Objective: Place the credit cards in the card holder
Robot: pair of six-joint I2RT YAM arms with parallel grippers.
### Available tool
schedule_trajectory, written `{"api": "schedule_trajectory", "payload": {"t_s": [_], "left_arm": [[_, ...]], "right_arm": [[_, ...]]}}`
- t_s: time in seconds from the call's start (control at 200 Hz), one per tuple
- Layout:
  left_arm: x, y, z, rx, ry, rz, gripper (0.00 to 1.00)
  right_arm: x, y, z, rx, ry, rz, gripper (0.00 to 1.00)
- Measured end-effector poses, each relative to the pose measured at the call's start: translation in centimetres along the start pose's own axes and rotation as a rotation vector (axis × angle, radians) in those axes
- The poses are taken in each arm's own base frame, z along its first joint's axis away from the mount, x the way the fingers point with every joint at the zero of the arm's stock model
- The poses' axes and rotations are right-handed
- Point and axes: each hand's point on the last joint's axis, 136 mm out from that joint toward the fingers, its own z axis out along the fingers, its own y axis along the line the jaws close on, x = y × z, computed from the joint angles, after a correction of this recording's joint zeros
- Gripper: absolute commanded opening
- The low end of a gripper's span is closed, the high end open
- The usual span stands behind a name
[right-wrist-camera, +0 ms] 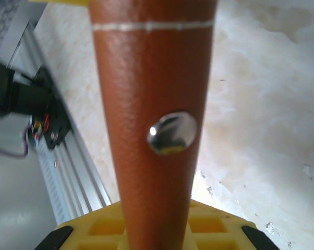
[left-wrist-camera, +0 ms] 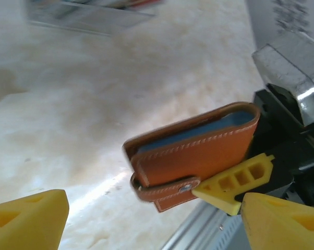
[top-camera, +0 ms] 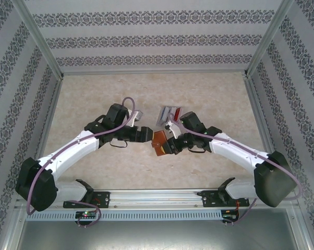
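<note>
Right fingers [left-wrist-camera: 230, 185], card holder [left-wrist-camera: 198, 151] pinched between

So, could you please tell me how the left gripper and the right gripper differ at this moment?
The left gripper is open, its fingers wide apart, while the right gripper is shut. The left gripper holds nothing, while the right gripper clamps the brown card holder by one end. In the top view the left gripper points right and the right gripper points left, so they face each other. Both have yellow fingers.
</note>
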Motion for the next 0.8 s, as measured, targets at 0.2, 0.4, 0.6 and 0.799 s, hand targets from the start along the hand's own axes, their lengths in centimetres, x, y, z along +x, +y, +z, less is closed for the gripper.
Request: {"api": "schedule_trajectory", "payload": {"t_s": [0.2, 0.4, 0.6, 0.799], "left_arm": [[1.8, -2.0, 0.9, 0.114, 0.093, 0.100, 0.52], [2.2, -2.9, 0.5, 0.151, 0.117, 0.149, 0.05], [2.3, -3.8, 0.2, 0.191, 0.116, 0.179, 0.00], [0.8, -3.7, 0.4, 0.164, 0.055, 0.176, 0.00]], "right_arm": [[0.2, 2.8, -1.6, -0.091, -0.003, -0.169, 0.12], [0.3, 3.6, -1.8, -0.135, 0.048, -0.184, 0.11], [0.4, 3.4, -1.7, -0.136, 0.067, -0.172, 0.49], [-1.7, 2.0, -3.5, -0.034, -0.087, -0.110, 0.58]]}}
